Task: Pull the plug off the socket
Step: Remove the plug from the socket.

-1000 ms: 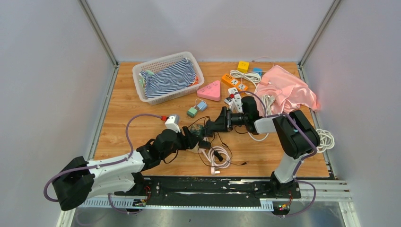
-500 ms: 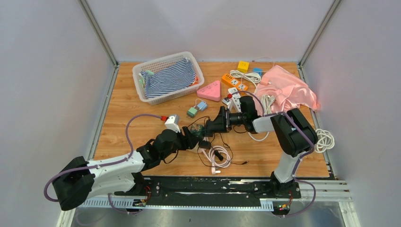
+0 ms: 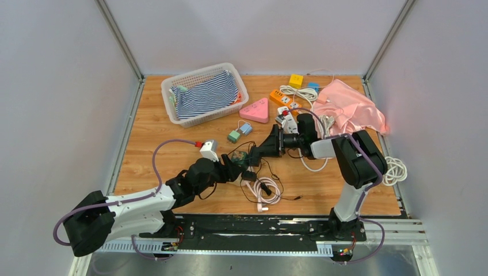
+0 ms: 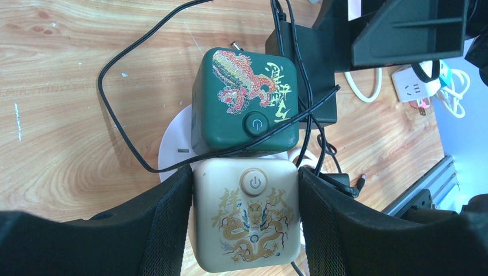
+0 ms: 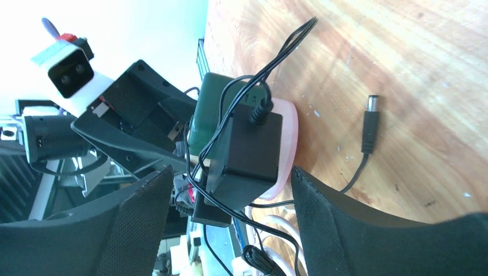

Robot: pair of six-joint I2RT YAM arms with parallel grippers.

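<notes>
A cream cube socket with a gold dragon sits between the fingers of my left gripper, which is shut on it. A green cube socket stands right beyond it. A black adapter plug is plugged into the green cube's far side. In the right wrist view the plug lies between the open fingers of my right gripper, with gaps on both sides. Black cables drape over both cubes. In the top view both grippers, left and right, meet at the green cube.
A loose barrel connector lies on the wood. A coiled white cable lies near the front. A basket with striped cloth, a pink triangle, an orange power strip and a pink cloth sit farther back.
My right arm has shifted slightly, its gripper still open at the plug. My left arm has not moved.
</notes>
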